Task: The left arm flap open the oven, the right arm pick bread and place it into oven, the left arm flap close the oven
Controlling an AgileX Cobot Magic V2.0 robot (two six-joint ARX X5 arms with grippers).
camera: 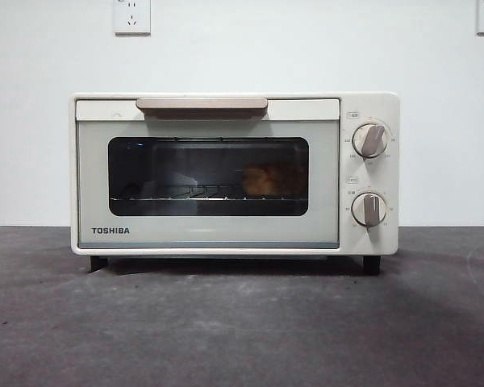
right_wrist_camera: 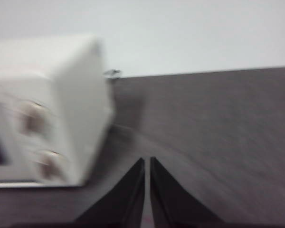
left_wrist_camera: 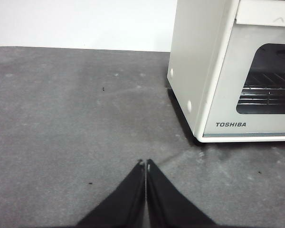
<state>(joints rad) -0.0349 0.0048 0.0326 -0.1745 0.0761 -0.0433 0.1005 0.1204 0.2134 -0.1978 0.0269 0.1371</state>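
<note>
The cream-white TOSHIBA oven (camera: 234, 173) stands on the dark table with its glass door shut and its beige handle (camera: 202, 105) at the top. The golden bread (camera: 264, 181) lies on the rack inside, behind the window, toward the right. No arm shows in the front view. My left gripper (left_wrist_camera: 145, 164) is shut and empty above the table, off the oven's left front corner (left_wrist_camera: 204, 95). My right gripper (right_wrist_camera: 147, 161) is shut and empty off the oven's right side (right_wrist_camera: 80, 118); that view is blurred.
Two beige knobs (camera: 370, 139) sit on the oven's right panel. A white wall with two sockets (camera: 131, 16) stands behind. The grey table (camera: 242, 322) stretches in front of the oven.
</note>
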